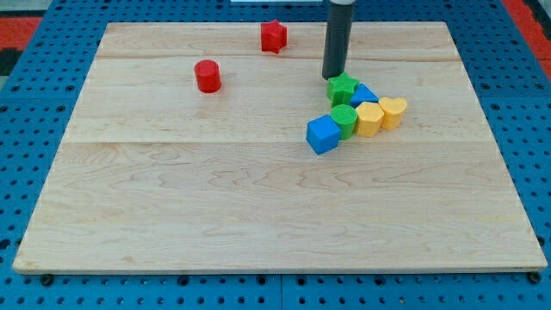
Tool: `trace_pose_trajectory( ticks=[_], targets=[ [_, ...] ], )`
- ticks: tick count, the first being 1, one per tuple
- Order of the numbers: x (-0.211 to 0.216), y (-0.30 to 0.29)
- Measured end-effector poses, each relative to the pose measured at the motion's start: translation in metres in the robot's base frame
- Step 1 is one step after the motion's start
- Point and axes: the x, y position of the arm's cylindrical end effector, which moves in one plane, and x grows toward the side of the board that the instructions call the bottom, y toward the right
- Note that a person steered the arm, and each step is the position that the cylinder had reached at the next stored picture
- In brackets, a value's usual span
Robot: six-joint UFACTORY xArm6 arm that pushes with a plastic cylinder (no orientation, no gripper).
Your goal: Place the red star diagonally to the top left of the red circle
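Note:
The red star [274, 36] lies near the view's top, a little left of centre. The red circle [207, 76] stands below and to the left of it, well apart. My tip [333, 77] is the lower end of the dark rod that comes down from the view's top. It is to the right of the red star and just above the green star [343, 87], close to it or touching it.
A tight cluster sits right of centre: the green star, a blue block [364, 94], a green circle [344, 118], a blue cube [323, 134], a yellow block [369, 118] and a yellow heart [393, 111]. The wooden board [172, 215] ends at blue matting on all sides.

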Motion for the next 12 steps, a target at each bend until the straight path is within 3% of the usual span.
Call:
trace_pose_trajectory(
  ticks=[1,2,3,5,6,7,10,11,12],
  targets=[
    [0.032,0.006],
    [0.032,0.041],
    [0.02,0.028],
    [-0.071,0.088],
    [-0.136,0.068],
    [-0.14,0.055],
    [-0.136,-0.086],
    [-0.106,-0.115],
    [-0.091,-0.108]
  ],
)
